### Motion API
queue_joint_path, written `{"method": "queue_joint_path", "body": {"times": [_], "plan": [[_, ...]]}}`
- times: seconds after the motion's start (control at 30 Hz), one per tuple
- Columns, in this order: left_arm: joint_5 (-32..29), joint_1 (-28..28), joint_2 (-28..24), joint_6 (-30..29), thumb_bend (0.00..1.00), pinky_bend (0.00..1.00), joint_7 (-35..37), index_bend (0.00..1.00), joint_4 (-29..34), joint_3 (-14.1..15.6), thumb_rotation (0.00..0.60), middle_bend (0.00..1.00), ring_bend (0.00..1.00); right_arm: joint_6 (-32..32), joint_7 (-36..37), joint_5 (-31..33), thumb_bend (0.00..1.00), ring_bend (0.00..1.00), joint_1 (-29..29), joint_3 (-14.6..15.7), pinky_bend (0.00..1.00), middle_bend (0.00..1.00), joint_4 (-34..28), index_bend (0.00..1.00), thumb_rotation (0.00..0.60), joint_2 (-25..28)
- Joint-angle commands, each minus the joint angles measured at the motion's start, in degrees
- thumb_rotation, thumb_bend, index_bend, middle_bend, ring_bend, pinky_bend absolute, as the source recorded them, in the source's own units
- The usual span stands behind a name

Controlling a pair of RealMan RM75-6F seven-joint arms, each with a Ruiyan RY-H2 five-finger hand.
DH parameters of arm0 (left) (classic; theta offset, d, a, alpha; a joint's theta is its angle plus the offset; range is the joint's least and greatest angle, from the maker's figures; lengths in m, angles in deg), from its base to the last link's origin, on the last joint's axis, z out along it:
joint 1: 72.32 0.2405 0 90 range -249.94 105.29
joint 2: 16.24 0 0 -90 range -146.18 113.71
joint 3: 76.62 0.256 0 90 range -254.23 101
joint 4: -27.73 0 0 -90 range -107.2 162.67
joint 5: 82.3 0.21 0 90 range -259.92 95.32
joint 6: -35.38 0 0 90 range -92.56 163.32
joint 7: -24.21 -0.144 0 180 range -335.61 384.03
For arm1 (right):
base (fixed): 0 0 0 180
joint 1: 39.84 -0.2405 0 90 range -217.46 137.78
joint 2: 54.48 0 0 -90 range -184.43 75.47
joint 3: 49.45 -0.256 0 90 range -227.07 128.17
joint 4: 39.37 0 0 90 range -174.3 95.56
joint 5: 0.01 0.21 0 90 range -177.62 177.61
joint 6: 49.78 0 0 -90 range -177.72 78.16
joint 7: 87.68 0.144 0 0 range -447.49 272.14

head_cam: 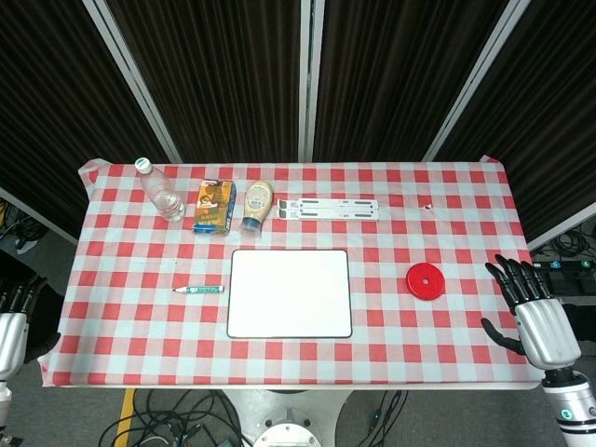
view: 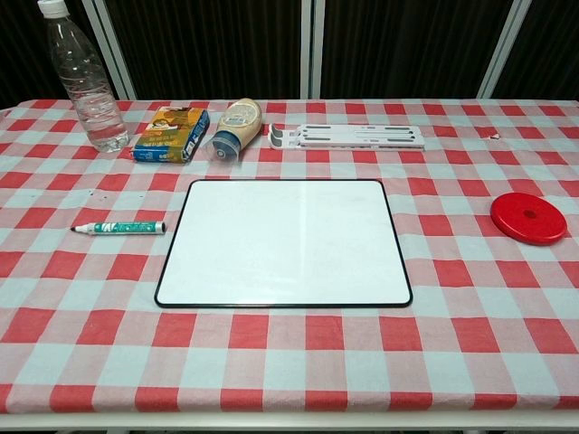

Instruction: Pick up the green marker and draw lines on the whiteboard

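— Where is the green marker (view: pixel 118 228)?
— Lying flat on the checked tablecloth (view: pixel 289 362), just left of the whiteboard (view: pixel 283 242), apart from its edge.
— And the hands?
— The right hand (head_cam: pixel 533 315) sits off the table's right edge, fingers spread, holding nothing. The left hand (head_cam: pixel 13 321) barely shows at the left border — I cannot tell how its fingers lie.
— Anything else?
— A water bottle (view: pixel 88 80), a snack box (view: pixel 170 134), a sauce bottle (view: pixel 234 127) on its side, a white stand (view: pixel 348 136) along the back — and a red disc (view: pixel 528 218) to the right.
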State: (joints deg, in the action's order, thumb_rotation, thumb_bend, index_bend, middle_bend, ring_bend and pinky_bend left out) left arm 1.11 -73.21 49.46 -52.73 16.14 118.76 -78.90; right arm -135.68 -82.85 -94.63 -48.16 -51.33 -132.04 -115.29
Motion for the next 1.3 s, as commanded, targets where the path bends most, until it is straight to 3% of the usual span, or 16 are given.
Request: {"method": "queue_joint_path", "body": {"times": [0.03,0.3,0.47,0.57,0.67,0.87,1.07,1.3], "plan": [[-0.21,0.02,0.33,0.2,0.15,0.02,0.27,0.15,-0.13,0.03,0.6,0.1,0.11,0.44,-0.33,0.31,0.2,0.0,-0.22,-0.06,0.0,0.0,-0.27,0.0,0.6,-0.08],[-0.09,-0.27,1.33,0.14,0.15,0.02,0.8,0.15,-0.51,-0.38,0.6,0.1,0.11,0.96,-0.8,1.02,0.2,0.0,-0.25,-0.1,0.0,0.0,-0.74,0.0,0.6,0.1],[1.77,-3.62,1.69,1.93,0.15,0.03,0.46,0.18,0.1,-2.18,0.6,0.11,0.11,1.07,-1.04,1.04,0.2,0.0,-0.47,-0.31,0.0,0.0,-0.71,0.0,0.6,0.23],[3.29,-7.39,2.58,5.17,0.13,0.1,-0.41,0.26,0.94,-3.43,0.6,0.19,0.12,1.13,-1.01,1.15,0.2,0.0,-0.51,-0.34,0.0,0.0,-0.55,0.0,0.6,0.1],[2.62,-11.99,3.23,11.18,0.13,0.24,-4.22,0.32,2.75,-4.67,0.6,0.24,0.21,1.22,-0.48,1.62,0.19,0.0,-0.4,-0.37,0.0,0.0,-0.12,0.0,0.6,-0.07],[-6.36,-19.98,8.54,22.47,0.15,0.48,-13.84,0.41,5.82,-7.84,0.6,0.34,0.44,1.18,0.57,2.32,0.17,0.0,-0.14,-0.43,0.0,0.0,0.51,0.0,0.6,0.51],[-14.53,-26.22,16.22,26.01,0.18,0.72,-26.99,0.41,3.97,-9.63,0.6,0.41,0.65,1.46,1.05,3.31,0.16,0.0,0.22,-0.42,0.0,0.0,0.56,0.0,0.6,1.36],[-30.24,-32.58,21.11,28.08,0.19,0.82,-45.18,0.41,4.89,-9.48,0.6,0.43,0.73,1.89,1.23,3.94,0.16,0.0,0.48,-0.27,0.0,0.0,0.63,0.0,0.6,1.5]]}}
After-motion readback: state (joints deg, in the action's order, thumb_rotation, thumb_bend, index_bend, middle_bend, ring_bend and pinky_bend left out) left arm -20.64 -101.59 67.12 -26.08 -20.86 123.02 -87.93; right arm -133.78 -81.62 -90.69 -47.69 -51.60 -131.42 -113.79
